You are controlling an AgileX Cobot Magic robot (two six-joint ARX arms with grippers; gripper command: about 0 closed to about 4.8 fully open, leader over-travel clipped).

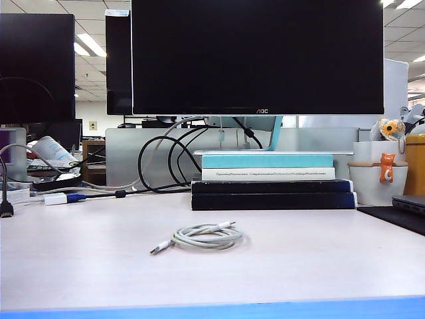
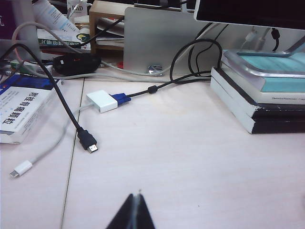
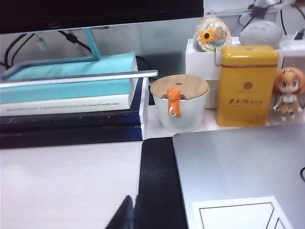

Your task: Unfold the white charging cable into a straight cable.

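Desk: pale table (image 1: 80,259) under a black monitor (image 1: 257,56), books (image 1: 272,183) stacked behind.
Cable: the white charging cable (image 1: 202,236) lies coiled mid-table, seen only in the exterior view; open table around it.
Left gripper (image 2: 136,210): closed, empty, over the table near a black plug (image 2: 88,141).
Right gripper (image 3: 131,210): closed, empty, beside a grey laptop (image 3: 238,167).

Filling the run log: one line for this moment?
white charging cable: coiled, mid-table, untouched | left gripper: shut, empty, away from cable | right gripper: shut, empty | unfolding: not started
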